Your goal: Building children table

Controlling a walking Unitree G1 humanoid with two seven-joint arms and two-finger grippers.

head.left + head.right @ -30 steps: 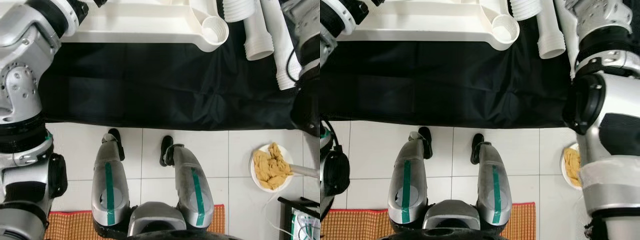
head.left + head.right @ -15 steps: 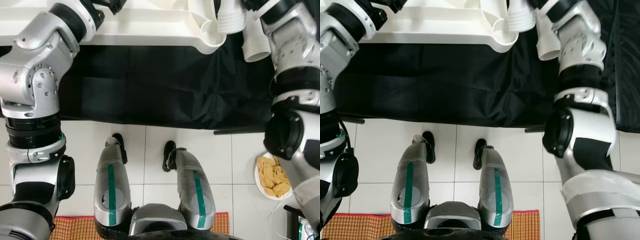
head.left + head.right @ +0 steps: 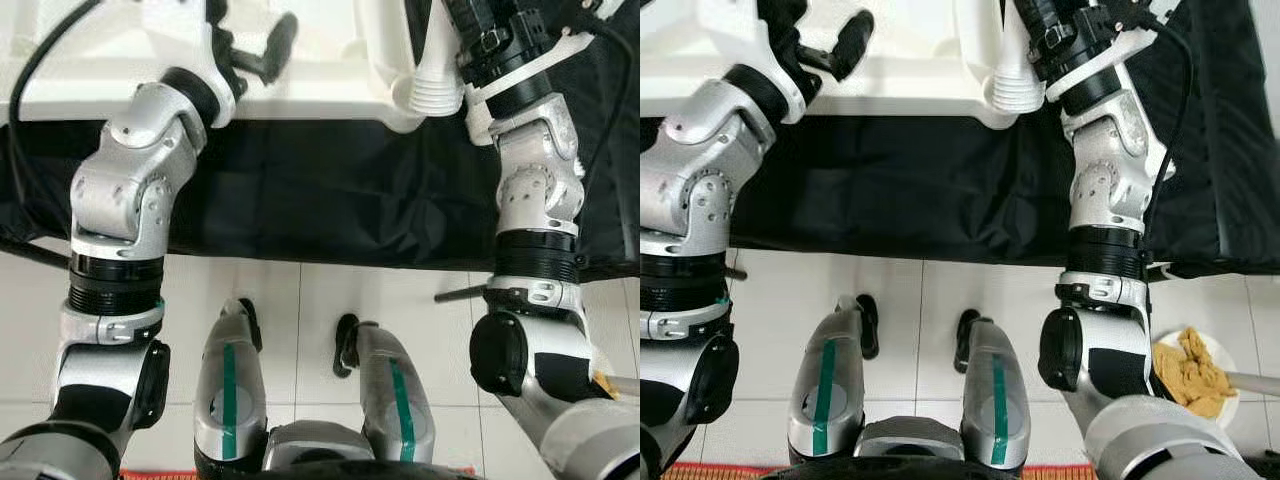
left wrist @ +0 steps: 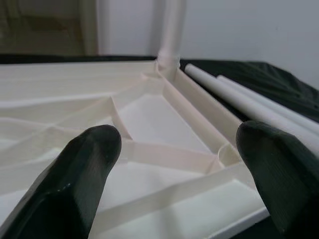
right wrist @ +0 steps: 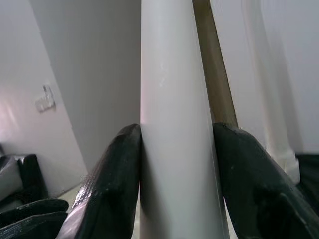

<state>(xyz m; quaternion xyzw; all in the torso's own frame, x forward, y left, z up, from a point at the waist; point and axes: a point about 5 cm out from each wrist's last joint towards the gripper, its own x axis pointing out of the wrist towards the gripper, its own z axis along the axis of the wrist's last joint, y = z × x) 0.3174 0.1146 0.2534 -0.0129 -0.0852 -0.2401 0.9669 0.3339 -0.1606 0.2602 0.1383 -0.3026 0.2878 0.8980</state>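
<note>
Right gripper (image 5: pixel 174 149): now clamped on white table leg (image 5: pixel 174 99), held upright beside tabletop's near-right corner socket (image 3: pixel 1015 90); previously off it.
Left gripper (image 4: pixel 174 149): spread wide, empty, over upturned white tabletop (image 4: pixel 149 119) on black-draped counter (image 3: pixel 330 190).
Spare legs (image 4: pixel 249 104): right of tabletop.
Likely step: seating leg.

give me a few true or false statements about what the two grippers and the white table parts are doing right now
1. The right gripper is shut on a white table leg. True.
2. The left gripper holds a table leg. False: it is open over the ribbed underside of the white tabletop, holding nothing.
3. The tabletop lies on a black cloth. True.
4. The held leg lies flat on the floor. False: it is held upright beside the tabletop's corner socket.
</note>
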